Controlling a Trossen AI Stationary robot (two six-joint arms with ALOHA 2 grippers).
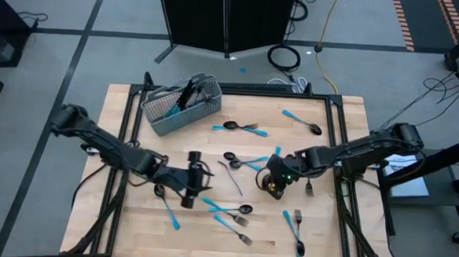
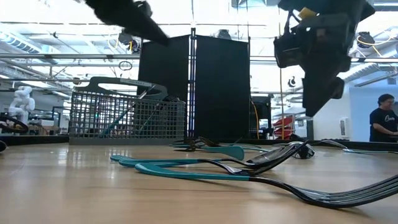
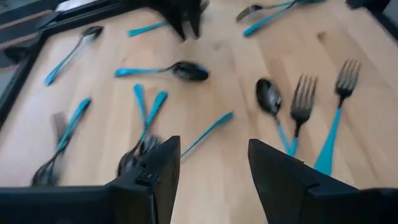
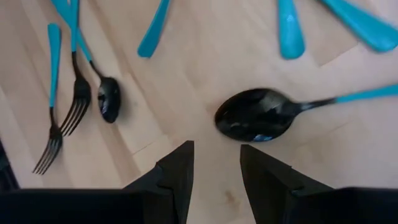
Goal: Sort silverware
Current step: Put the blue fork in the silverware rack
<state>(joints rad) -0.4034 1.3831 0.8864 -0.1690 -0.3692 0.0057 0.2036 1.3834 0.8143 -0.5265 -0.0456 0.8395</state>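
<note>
Small forks, spoons and a knife with dark shiny metal heads and slim light-blue handles (image 1: 237,211) lie scattered across the pale wooden worktop (image 1: 318,243), most of them in the centre and lower half of the high view, with one spoon alone at the upper right. A few more stand in the grey wire-mesh basket (image 1: 180,102) at the upper left of the worktop. The left tool (image 1: 197,168) hangs left of centre in the high view, above bare wood beside the scattered pieces; its wrist view shows its two dark fingers (image 3: 163,163) parted with a clear gap and nothing between them. The right tool (image 1: 274,186) hangs right of centre, its fingers (image 4: 180,165) also parted and empty, with a dark spoon (image 4: 258,115) lying on the wood just ahead of them.
</note>
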